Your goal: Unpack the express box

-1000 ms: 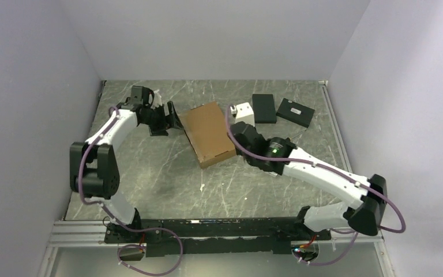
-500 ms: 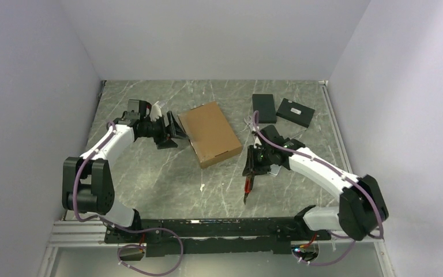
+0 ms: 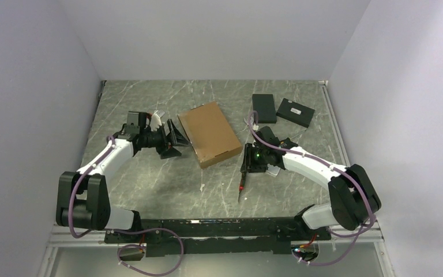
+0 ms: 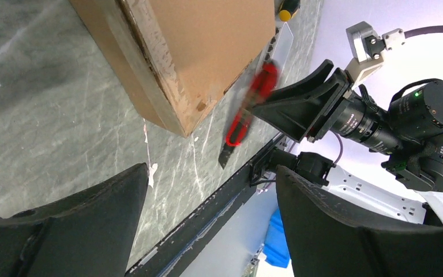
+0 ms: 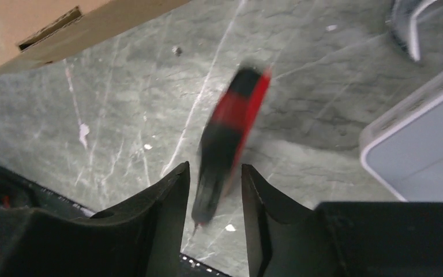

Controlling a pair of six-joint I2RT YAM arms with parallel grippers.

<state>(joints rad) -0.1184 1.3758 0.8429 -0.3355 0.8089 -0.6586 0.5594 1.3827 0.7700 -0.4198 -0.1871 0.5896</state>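
- The desk [image 3: 150, 173] carries everything; nothing unpacked lies on it.
- The box [image 3: 210, 133] lies flat mid-desk with its lid down, so opening and emptying both look left to do.
- The left gripper [image 3: 176, 138], fingers wide apart and holding nothing, sits just beside the box's left edge.
- The right gripper [image 3: 246, 171], near the box's front corner, is letting go of a knife [image 3: 241, 186].
- The knife is red, black and blurred, and clear of the cardboard.

Express box [image 3: 210, 133], brown cardboard, closed, flat
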